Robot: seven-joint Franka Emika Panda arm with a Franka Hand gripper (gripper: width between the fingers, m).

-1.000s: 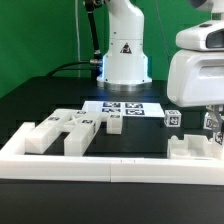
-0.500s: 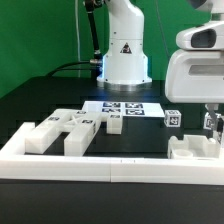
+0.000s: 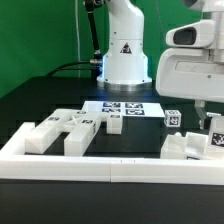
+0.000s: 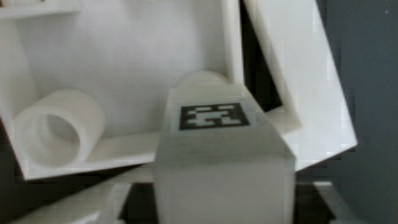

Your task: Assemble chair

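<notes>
Item: chair, loose white plastic pieces. One tagged block (image 4: 217, 160) is clamped in the closed end effector (image 3: 208, 126), above a recessed piece (image 3: 186, 148) at the exterior view's right, just behind the border rail (image 3: 90, 165). The other pieces (image 3: 62, 131) lie grouped on the tabletop (image 3: 40, 95) at that view's left. Probably rigid, light, smooth, slip-prone; grip on flat opposite sides. Long axis apparently runs out from the wrist, roughly upright, tagged end foremost.

The flat white marker board (image 3: 125, 108) is showing black-and-white square tags against the matte black tabletop (image 3: 40, 95). Beside that board, chunky white plastic chair blocks (image 3: 60, 132) are carrying similar small tags, as is the white plastic chair piece (image 4: 217, 160). Behind the board, a green backdrop (image 3: 40, 30) is showing plain.
</notes>
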